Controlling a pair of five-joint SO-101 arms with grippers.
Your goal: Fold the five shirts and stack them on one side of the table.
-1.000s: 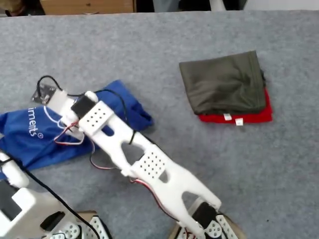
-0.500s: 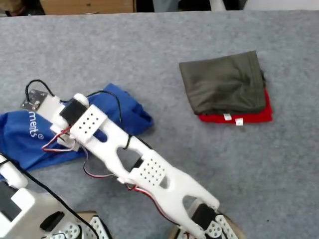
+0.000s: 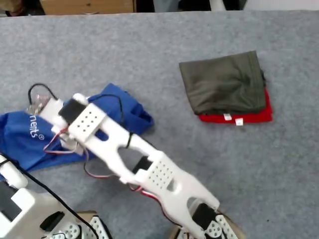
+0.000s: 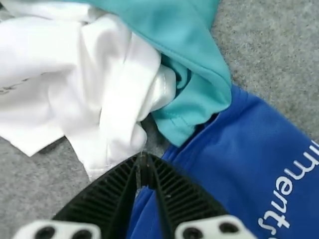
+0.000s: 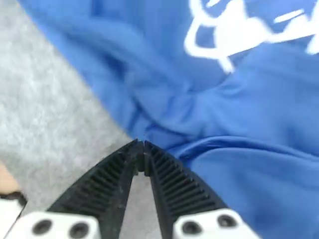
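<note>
A: Where is the blue shirt (image 3: 25,142) now?

B: It lies crumpled at the left of the worktop (image 3: 149,45), not yet folded. The right arm stretches across from the near edge. Its right hand (image 5: 140,149) is down at the shirt's hem, just where the cloth meets the bare worktop.

A: Is the hand holding it?

B: The fingers are pressed together, quite narrow. Whether a bit of hem is caught between them, I cannot tell. I think it is at the edge because from there the cloth can be pulled flat.

A: And the left hand (image 4: 143,164)?

B: Also closed, with nothing clearly in it. Its tips are where the white shirt (image 4: 75,74), the teal shirt (image 4: 192,59) and the blue one meet.

A: So two are done?

B: It seems so. The olive shirt (image 3: 223,82) sits folded on the red shirt (image 3: 256,117) at the right, well apart, so the stack is out of the way of the unfolded ones.
</note>
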